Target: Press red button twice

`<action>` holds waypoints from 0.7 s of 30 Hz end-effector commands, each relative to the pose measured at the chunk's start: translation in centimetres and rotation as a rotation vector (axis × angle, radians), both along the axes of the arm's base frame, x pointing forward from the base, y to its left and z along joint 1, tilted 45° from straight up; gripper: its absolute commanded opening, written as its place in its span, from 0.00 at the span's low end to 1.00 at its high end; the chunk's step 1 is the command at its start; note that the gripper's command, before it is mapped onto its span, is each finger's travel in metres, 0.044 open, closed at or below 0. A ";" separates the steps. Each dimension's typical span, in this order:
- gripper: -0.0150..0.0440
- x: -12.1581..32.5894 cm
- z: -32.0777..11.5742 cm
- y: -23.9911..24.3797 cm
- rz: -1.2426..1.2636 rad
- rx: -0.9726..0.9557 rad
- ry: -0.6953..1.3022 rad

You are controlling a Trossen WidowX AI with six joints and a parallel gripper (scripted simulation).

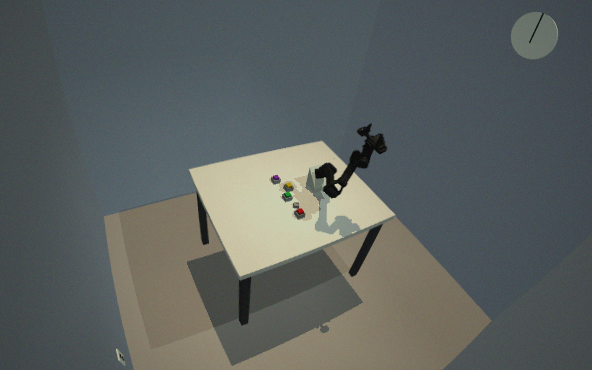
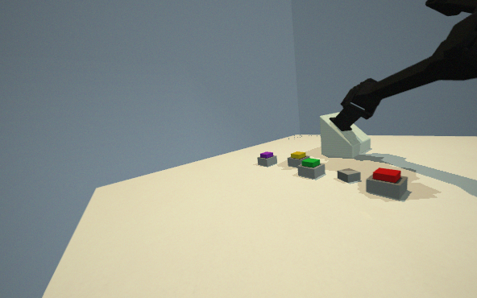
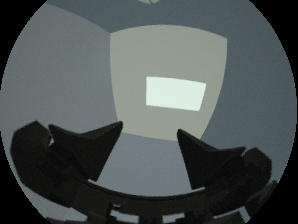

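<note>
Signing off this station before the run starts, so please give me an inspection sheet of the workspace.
Surface: cream table on dark legs.
Job's things: red button, raised, untouched.
Clutter: purple button, yellow button, green button, small grey block beside the red one; pale wedge stand.
Gripper: gripper open, empty, raised well away from the buttons, facing the ceiling.
Cables: nothing seen.
Surroundings: blue-grey walls, tan floor, round wall clock.
</note>
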State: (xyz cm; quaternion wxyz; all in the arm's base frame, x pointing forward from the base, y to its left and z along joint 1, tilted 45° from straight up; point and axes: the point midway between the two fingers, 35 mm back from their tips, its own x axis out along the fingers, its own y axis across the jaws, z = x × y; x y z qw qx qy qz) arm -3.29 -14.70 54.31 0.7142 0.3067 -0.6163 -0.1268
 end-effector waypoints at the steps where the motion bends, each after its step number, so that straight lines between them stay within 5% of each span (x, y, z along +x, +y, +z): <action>1: 0.93 0.0 0.0 -0.1 0.001 0.002 -0.001; 10: 0.93 1.7 -2.6 -7.7 0.118 0.224 -0.010; 21: 0.93 12.9 -10.7 -15.5 0.333 0.579 0.299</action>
